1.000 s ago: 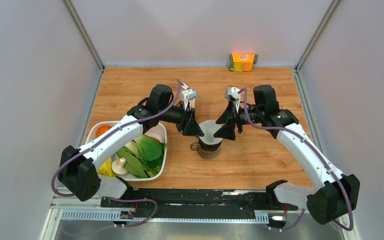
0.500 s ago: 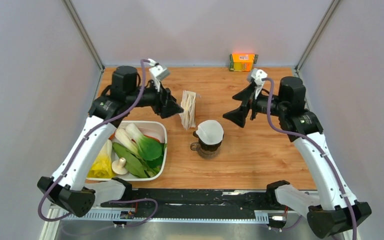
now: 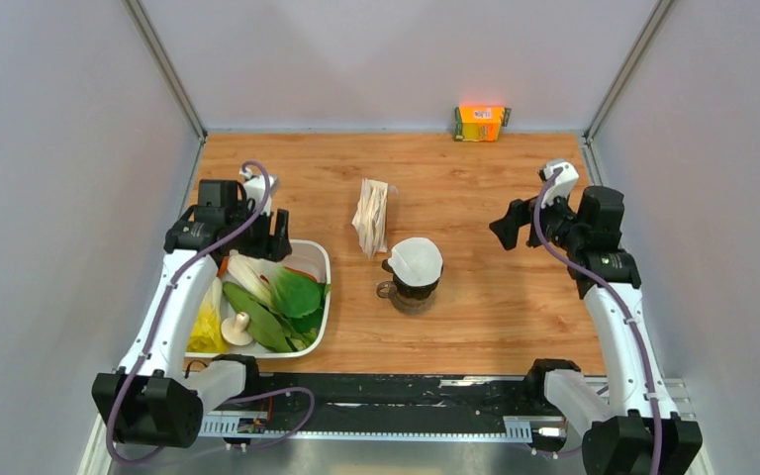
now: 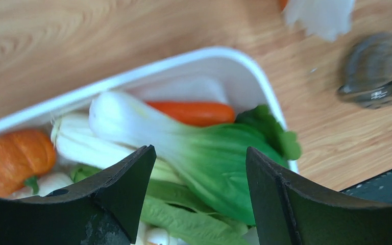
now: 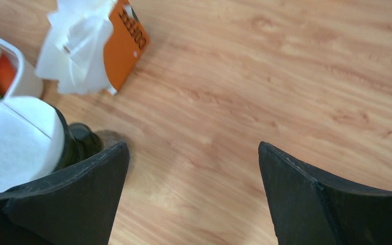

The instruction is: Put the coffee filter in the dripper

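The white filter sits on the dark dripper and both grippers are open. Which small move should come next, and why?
Probably just park both arms at rest. The coffee filter appears seated in the dripper, and the left gripper, above the vegetable tray, and the right gripper are open and empty.

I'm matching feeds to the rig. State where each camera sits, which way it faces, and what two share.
Top external: above and behind, looking down on the table; left arm and right arm show.
Left wrist: on the left arm, facing down into the tray of vegetables; open left gripper shows.
Right wrist: on the right arm, facing the coffee filter in the dripper; open right gripper shows.
Shared: top and right wrist both show the coffee filter in the dripper.
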Robot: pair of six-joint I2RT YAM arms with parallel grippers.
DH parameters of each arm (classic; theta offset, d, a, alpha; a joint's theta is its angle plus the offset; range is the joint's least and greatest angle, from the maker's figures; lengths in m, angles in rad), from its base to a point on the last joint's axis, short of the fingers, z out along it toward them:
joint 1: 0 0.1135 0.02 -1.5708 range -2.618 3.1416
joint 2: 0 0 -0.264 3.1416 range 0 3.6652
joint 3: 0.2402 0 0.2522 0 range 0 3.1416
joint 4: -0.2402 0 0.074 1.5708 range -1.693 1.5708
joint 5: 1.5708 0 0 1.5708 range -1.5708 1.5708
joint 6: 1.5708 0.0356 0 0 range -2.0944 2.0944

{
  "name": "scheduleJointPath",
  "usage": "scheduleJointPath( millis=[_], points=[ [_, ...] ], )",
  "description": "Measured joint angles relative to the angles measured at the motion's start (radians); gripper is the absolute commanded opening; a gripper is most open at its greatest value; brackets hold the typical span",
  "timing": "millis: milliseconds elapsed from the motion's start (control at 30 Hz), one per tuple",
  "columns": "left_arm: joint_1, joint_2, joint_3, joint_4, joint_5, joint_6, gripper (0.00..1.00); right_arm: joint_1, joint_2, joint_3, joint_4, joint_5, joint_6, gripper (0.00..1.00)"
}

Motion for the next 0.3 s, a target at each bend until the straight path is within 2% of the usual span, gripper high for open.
scheduleJointPath(
  millis=[133, 300],
  points=[
    [0.000, -0.055, -0.139, -0.003, -0.086, 0.024, 0.78, 0.000, -0.032, -0.114, -0.008, 0.018, -0.054, 1.00],
    [0.000, -0.109, -0.164, 0.012, -0.137, 0.031, 0.79, 0.000, -0.108, -0.174, -0.025, 0.022, -0.094, 1.00]
  ],
)
